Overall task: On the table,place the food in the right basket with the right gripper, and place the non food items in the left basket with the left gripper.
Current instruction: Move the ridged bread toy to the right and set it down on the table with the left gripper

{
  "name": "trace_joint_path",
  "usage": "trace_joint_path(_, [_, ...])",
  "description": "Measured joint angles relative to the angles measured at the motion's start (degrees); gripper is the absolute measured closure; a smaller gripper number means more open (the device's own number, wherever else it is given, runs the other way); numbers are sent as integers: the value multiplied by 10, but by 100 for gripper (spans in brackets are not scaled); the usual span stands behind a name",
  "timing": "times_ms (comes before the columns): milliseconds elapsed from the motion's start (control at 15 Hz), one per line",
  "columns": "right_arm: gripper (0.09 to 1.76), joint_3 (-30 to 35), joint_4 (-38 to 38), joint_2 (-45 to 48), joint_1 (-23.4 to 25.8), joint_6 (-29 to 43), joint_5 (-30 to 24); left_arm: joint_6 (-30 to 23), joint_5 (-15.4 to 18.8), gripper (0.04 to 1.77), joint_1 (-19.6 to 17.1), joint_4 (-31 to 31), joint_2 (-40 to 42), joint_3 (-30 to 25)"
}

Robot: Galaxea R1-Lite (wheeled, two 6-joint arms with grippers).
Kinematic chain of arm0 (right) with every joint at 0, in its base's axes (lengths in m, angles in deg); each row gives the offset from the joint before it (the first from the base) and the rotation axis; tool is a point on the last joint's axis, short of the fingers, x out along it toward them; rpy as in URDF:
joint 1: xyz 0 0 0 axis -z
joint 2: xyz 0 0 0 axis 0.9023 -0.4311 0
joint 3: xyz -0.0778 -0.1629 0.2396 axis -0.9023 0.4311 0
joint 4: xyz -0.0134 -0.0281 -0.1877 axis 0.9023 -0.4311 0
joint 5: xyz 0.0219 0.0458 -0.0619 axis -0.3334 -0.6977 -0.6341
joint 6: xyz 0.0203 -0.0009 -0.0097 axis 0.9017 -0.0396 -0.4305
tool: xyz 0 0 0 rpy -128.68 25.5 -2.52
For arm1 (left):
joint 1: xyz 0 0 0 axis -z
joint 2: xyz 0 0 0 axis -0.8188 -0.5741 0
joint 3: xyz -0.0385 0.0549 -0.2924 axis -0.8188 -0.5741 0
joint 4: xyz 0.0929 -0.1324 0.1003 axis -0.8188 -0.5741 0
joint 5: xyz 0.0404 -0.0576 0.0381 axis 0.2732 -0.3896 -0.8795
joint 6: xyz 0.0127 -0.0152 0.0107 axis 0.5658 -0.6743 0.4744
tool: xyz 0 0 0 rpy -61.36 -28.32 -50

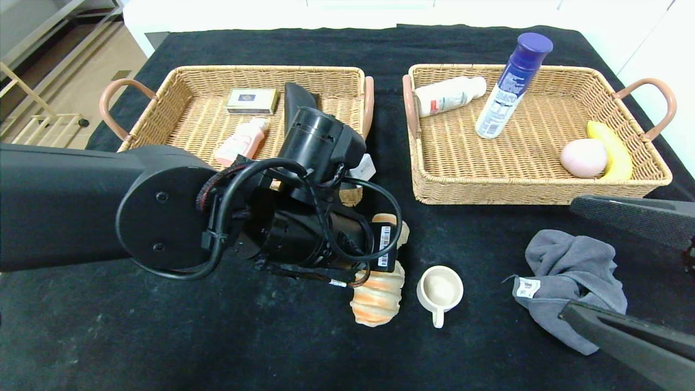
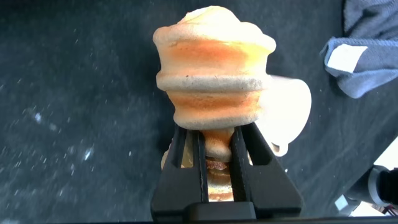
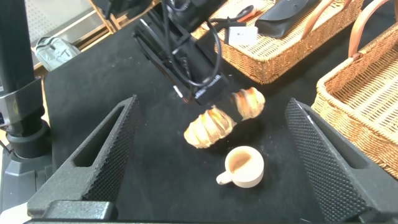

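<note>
Baskets: two (image 1: 358,73) (image 1: 640,184). Left claw (image 2: 214,140) pinching one croissant (image 2: 214,68); right claw (image 3: 211,146) spread; one cup (image 1: 440,290).

Woven wicker is being shown by both baskets (image 1: 304,76), matt black cloth by the table cover (image 1: 108,336), soft grey fabric by the towel (image 1: 575,271), and smooth glazed ceramic by the cup (image 1: 440,290).

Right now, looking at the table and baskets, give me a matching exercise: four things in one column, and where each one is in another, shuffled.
Things:
1. banana
2. small box
3. cup
4. pastry

Places:
A. in the left basket
B. on the table, beside the grey cloth
C. gripped by the left gripper
D. in the right basket

Pairs: 1-D, 2-A, 3-B, 4-C
</note>
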Motion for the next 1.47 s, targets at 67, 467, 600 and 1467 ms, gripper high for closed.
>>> trace_joint_path(67, [14,0,0,0,0,0,0,0,0,150,0,0,-4,2])
trace_joint_path(467, [14,1,0,0,-4,0,0,-13,-6,150,0,-1,-15,5])
trace_joint_path(600, [14,2,0,-3,-5,0,1,-15,-7,145,0,-1,-15,2])
trace_joint_path(1467, [14,4,0,-10,-5,0,1,-12,-10,36,5,-8,-2,-5])
